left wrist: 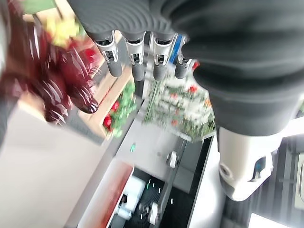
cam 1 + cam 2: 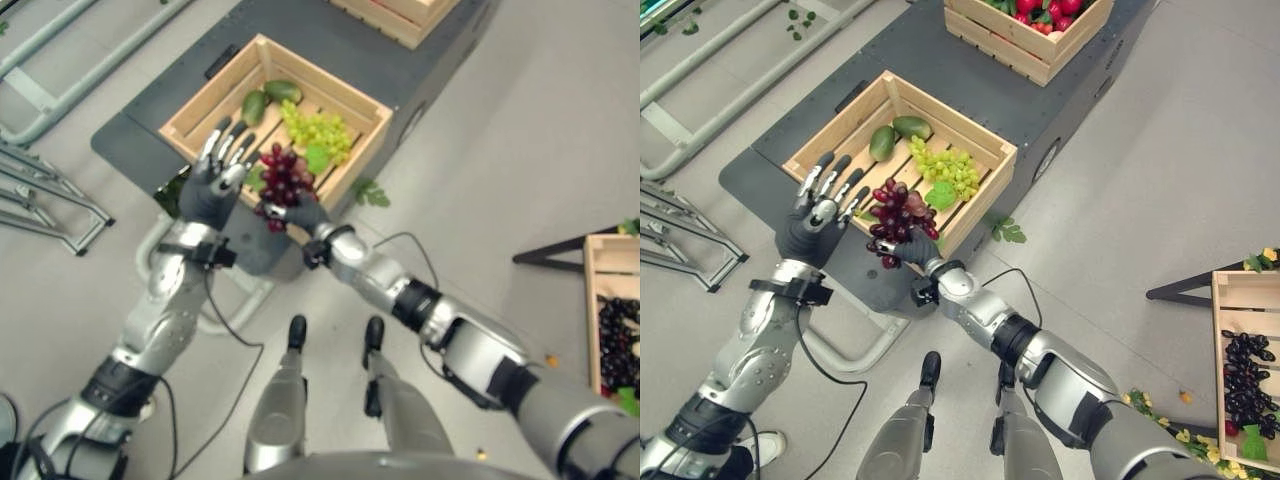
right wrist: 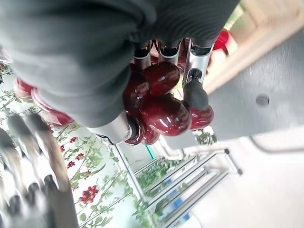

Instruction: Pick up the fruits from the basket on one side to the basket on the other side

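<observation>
right hand (image 2: pixel 918 248): fingers curled round the red grape bunch (image 2: pixel 893 215), held up in the air at the near edge of the wooden crate (image 2: pixel 973 202); palm mostly hidden behind the grapes in the head views; wrist view shows fingers (image 3: pixel 194 90) wrapped over glossy red berries
left hand (image 2: pixel 818 215): fingers straight and spread, holding nothing, raised just left of the bunch, close to it; contact w/ grapes can't be told
red grape bunch: above the crate's near edge, partly over its near right corner, not resting in any crate; blurred in left wrist view (image 1: pixel 57 90)
wooden crate: on the dark worktop (image 2: pixel 770 165), centre of scene; its near rim partly covered by both hands and the bunch
green grapes (image 2: pixel 945 170): inside the crate, right-hand part, a green leaf (image 2: pixel 940 194) lying on their near side
avocados (image 2: pixel 896 135): two, at the far left of the crate, touching or nearly so
far crate (image 2: pixel 1025 30): further back on the worktop, red and green produce inside, cut off by top edge, contents hard to make out
right crate (image 2: pixel 1225 345): on a black-legged stand at far right of scene, dark grapes (image 2: pixel 1248 385) inside, cut off by frame edge
loose leaves (image 2: pixel 1008 231): on the floor just right of the worktop
</observation>
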